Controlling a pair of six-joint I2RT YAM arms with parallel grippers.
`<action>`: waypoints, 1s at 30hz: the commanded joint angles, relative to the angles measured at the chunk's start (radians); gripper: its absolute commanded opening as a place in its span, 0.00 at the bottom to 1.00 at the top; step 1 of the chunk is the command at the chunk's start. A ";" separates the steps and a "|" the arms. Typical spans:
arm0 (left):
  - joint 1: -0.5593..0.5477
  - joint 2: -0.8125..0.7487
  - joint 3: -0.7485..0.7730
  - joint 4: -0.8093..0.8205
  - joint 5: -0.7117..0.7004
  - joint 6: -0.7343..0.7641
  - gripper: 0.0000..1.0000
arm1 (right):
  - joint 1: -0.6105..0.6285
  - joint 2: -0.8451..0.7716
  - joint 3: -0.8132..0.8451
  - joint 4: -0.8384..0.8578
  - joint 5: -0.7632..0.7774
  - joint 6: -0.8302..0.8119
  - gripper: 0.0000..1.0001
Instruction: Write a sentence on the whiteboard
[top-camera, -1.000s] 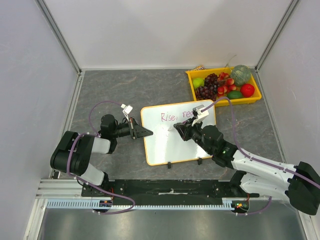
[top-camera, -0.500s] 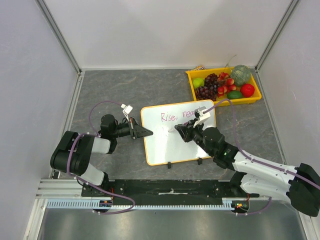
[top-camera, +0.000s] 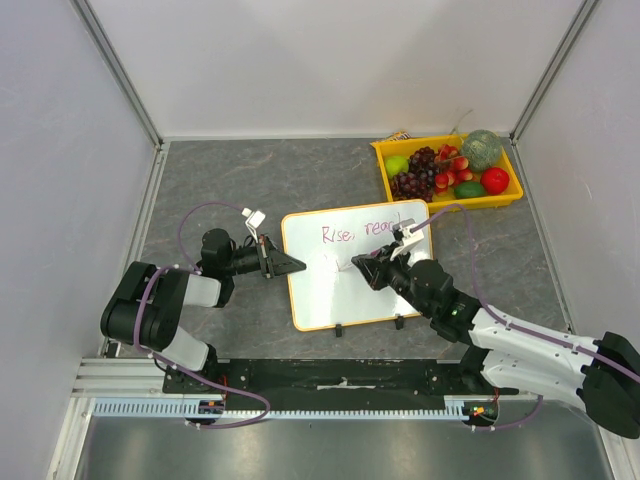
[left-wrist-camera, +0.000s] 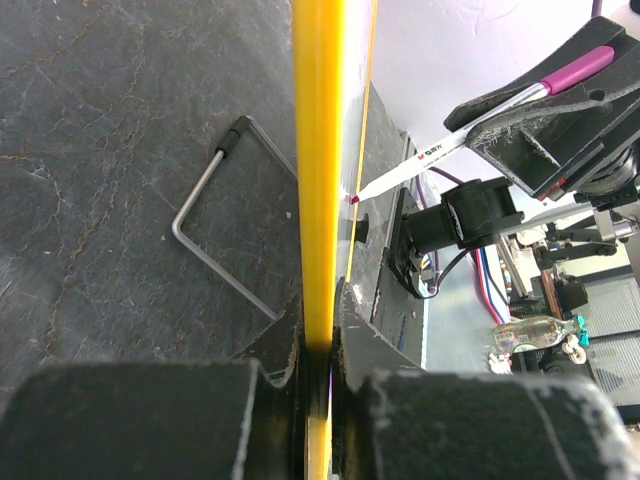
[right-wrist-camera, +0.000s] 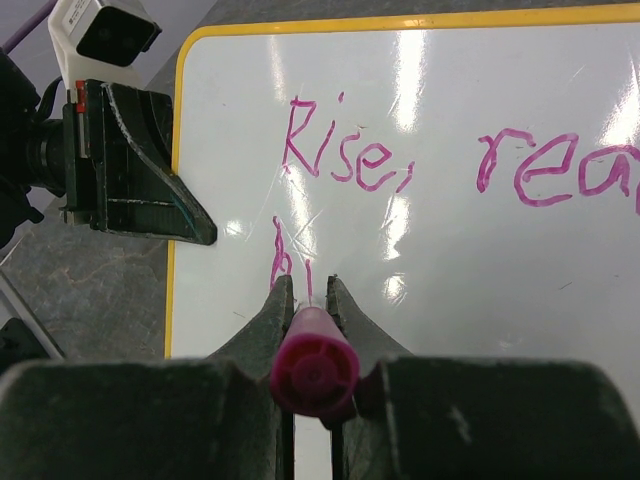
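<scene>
The whiteboard (top-camera: 335, 295) stands propped at a slant on the table between the arms, white with a thin yellow rim (left-wrist-camera: 318, 150). My left gripper (top-camera: 297, 265) is shut on its left edge, with both jaws pressed on the rim (left-wrist-camera: 320, 345). My right gripper (top-camera: 366, 268) is shut on a pink-capped marker (right-wrist-camera: 313, 362) over the board's middle. The marker's tip (left-wrist-camera: 352, 199) touches the white surface. The sentence (right-wrist-camera: 345, 160) reads "Rise, rea…" in pink, and a second line (right-wrist-camera: 281, 262) starts under it with an "h" and a short stroke.
A yellow fruit tray (top-camera: 450, 203) holding grapes, apples and a melon stands at the back right. Two black clips (top-camera: 340, 328) sit on the board's near edge. A bent metal wire stand (left-wrist-camera: 215, 250) lies on the grey table under the board's left side.
My right gripper with the marker has shifted a little toward the near side, uncovering more of the first line. The left gripper and the board have not moved.
</scene>
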 joint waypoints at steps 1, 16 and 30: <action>-0.019 0.026 -0.006 -0.068 -0.026 0.107 0.02 | -0.007 -0.007 0.038 -0.023 0.004 -0.006 0.00; -0.019 0.024 -0.004 -0.068 -0.023 0.107 0.02 | -0.008 0.063 0.145 0.032 0.056 -0.054 0.00; -0.018 0.027 -0.003 -0.070 -0.023 0.107 0.02 | -0.008 0.093 0.122 0.013 0.084 -0.069 0.00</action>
